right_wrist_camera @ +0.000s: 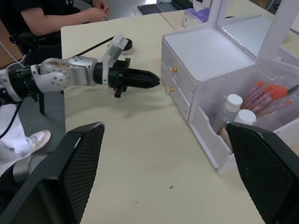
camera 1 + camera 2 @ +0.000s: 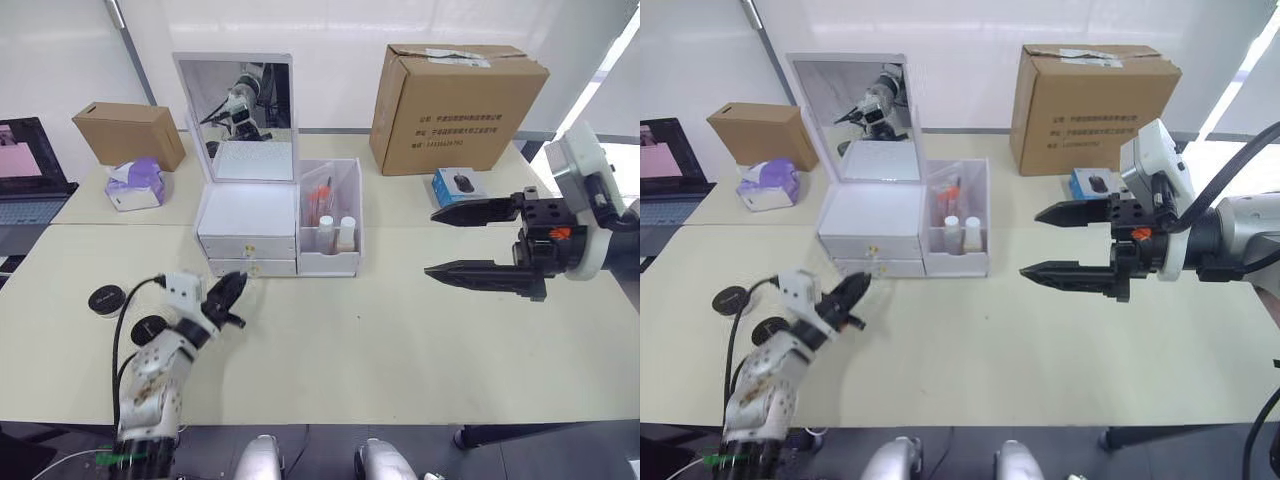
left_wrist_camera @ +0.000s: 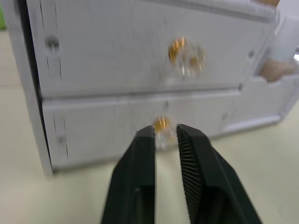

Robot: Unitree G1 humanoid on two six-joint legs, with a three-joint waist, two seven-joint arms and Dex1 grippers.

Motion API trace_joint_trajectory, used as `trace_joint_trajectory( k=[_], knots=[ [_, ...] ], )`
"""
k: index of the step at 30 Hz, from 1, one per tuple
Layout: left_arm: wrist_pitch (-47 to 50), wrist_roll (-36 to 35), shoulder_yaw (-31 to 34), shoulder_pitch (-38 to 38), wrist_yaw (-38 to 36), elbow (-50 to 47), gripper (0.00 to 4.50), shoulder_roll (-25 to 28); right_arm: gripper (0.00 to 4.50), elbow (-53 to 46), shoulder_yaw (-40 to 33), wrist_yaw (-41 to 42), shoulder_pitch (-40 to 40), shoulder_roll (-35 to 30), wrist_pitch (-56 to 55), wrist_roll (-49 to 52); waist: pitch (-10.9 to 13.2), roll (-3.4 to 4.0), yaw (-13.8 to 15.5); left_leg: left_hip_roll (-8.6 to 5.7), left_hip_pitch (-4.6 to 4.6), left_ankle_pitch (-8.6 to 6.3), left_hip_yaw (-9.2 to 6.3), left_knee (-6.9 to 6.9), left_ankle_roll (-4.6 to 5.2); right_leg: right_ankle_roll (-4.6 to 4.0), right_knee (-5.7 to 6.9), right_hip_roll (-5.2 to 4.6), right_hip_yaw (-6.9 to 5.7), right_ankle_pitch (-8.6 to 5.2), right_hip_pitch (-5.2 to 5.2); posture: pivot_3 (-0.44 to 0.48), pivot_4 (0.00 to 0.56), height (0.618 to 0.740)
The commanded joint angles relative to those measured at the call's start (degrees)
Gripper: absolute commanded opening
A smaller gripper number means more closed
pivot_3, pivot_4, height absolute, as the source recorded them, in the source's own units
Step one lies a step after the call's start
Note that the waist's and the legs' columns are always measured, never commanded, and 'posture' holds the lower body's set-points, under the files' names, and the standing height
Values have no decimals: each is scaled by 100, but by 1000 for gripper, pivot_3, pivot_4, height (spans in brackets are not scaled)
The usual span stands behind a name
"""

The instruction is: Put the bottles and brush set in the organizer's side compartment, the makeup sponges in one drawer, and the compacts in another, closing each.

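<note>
The organizer (image 2: 250, 215) stands on the counter (image 2: 400, 330) with its mirror (image 2: 238, 115) upright and both drawers shut. The side compartment (image 2: 330, 220) holds two white-capped bottles (image 2: 337, 232) at the front and the brush set (image 2: 320, 192) behind them. The left tool (image 2: 232, 297) is level with the lower drawer (image 2: 252, 267); its fingers (image 3: 140, 177) stand narrow, set to either side of the gold knob (image 3: 162, 124) at their tips, and contact with the knob cannot be confirmed. Two compacts (image 2: 106, 298) lie on the counter at the left, beside the left arm. The right tool (image 2: 465, 242) hovers wide apart and empty above the counter, well right of the organizer.
</note>
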Motion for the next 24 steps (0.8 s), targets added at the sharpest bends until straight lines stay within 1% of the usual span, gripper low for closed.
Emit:
trace_joint_trajectory(
  k=[1, 2, 3, 7, 10, 13, 16, 21, 24],
  knots=[
    [-426, 300, -233, 144, 268, -294, 2155, -197, 4500, -88, -240, -39, -43, -93, 20, 187, 0, -1, 15, 0, 0, 0, 0, 0, 0, 5, -1, -1, 0, -3, 3, 0, 150, 740],
    [-486, 412, -295, 132, 355, -256, 2411, -247, 4500, -81, -237, -45, -49, -102, 18, 203, 1, -2, 36, 0, -1, 0, 0, 0, 0, 7, -3, -2, -3, -8, 1, 0, 150, 740],
    [-527, 479, -330, 118, 419, -229, 2411, -279, 4500, -76, -234, -54, -52, -111, 15, 220, 1, -2, 50, -1, -1, -1, 0, 0, -1, -12, -6, -3, -4, -24, -6, 0, 150, 740],
    [-761, 1019, -573, -183, 1007, 81, 2411, -544, 4500, -68, -239, -76, -62, -160, 16, 282, 1, -1, 87, -6, -9, 0, 0, 1, 0, -5, -5, -7, -2, -32, 2, 0, 150, 740],
    [-796, 1217, -604, -452, 1485, 380, 2411, -812, 4500, -95, -263, -100, -42, -191, 37, 319, 0, -1, 86, -8, -10, 0, 0, 4, 0, 33, -5, -6, 0, -8, 2, 0, 150, 740],
    [-1034, 1422, -693, -620, 1750, 586, 2411, -998, 4500, -101, -276, -122, -37, -226, 48, 330, 0, 0, 79, -8, -10, 0, -6, 5, 0, 35, -5, -3, 0, -8, 1, 0, 150, 740],
    [-1083, 1420, -742, -714, 1785, 714, 2411, -1072, 4500, -104, -263, -169, -44, -249, 52, 350, 0, 0, 75, -9, -10, 0, -12, 5, 0, 34, -4, 1, 1, -8, 0, 0, 150, 740],
    [-1158, 1452, -697, -918, 2051, 1017, 2411, -1163, 4500, -95, -210, -276, -52, -259, 35, 387, 0, 0, 80, -11, -10, 0, -14, 5, 0, 35, -4, 1, 1, -8, 0, 0, 150, 740],
    [-1295, 1496, -758, -954, 2119, 1103, 1804, -1207, 4500, -92, -187, -321, -38, -256, 38, 387, 0, 0, 92, -16, -13, 0, -15, 5, 0, 39, -5, -2, 1, -6, 1, 0, 150, 740]
  ],
)
